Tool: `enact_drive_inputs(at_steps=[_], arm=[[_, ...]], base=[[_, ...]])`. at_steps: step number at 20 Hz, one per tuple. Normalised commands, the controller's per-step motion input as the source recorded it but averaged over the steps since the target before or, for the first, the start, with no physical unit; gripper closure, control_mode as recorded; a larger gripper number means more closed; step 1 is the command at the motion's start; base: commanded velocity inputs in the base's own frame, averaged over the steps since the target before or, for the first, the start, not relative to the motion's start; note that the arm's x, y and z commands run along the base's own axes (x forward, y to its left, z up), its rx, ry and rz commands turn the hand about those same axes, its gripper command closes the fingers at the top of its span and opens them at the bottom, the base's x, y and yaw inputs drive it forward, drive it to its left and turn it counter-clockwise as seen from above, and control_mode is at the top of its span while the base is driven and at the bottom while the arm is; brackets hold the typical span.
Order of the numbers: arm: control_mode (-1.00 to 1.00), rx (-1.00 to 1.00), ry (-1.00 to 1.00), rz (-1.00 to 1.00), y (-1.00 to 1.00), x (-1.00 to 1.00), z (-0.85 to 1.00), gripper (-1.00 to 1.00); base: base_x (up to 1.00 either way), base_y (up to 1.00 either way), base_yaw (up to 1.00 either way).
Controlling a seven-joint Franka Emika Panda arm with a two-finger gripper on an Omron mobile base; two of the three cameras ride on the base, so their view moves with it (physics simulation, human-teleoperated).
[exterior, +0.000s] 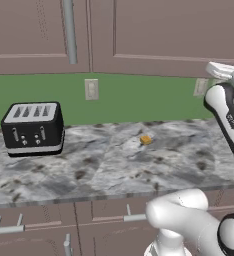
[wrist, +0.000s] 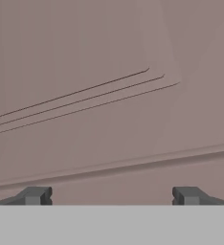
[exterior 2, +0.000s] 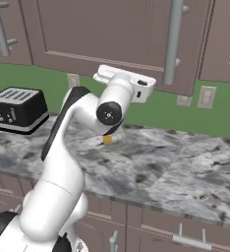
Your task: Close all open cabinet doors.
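Lower fronts: nearest of all, below the bench edge, a row of mauve-brown drawer fronts (exterior: 44, 225) with short horizontal silver handles.
Arm: its white base (exterior: 184, 220) bulks at the lower right of the left base view; in the right base view the arm (exterior 2: 63, 162) climbs from the lower left and bends at a dark joint towards the upper cupboards.
Bench: grey and white marbled stone (exterior: 114, 160), running the width of both base views.
On the bench: a black and silver four-slot toaster (exterior: 33, 128) at the left, near the wall; a small orange-yellow item (exterior: 146, 140), too small to identify, lies well apart from it towards the middle.
Wall: green (exterior: 129, 97), with pale outlet plates (exterior: 91, 89) set into it above the bench.
Claw: fingertips spread wide, one at each lower corner of the hand view (wrist: 112, 196), nothing between them; whether the tips touch the door is not clear.
Hand: the white hand (exterior 2: 124, 81) sits just under the bottom edge of an upper door, right of the toaster.
Cabinet doors: a row of tall mauve-brown doors (exterior 2: 107, 34) hangs above the green wall, each with a recessed panel and a long vertical silver bar handle (exterior 2: 173, 42).
Door at the claw: its lower edge and the corner of its recessed panel (wrist: 85, 72) face the hand camera at close range; how far it stands open cannot be judged.
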Motion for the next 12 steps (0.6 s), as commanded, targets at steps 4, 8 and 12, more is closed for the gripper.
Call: enact_drive_inputs(at_steps=[4, 8, 12], arm=[[-1.0, 0.0, 0.0, 0.1, -0.01, 0.26, 0.15, -1.0], [-1.0, 0.0, 0.0, 0.08, 0.0, 0.26, 0.26, -1.0], [-1.0, 0.0, 0.0, 0.07, 0.0, 0.23, 0.24, -1.0]], base=[[0.0, 0.0, 0.0], [0.0, 0.0, 0.0], [0.0, 0.0, 0.0]])
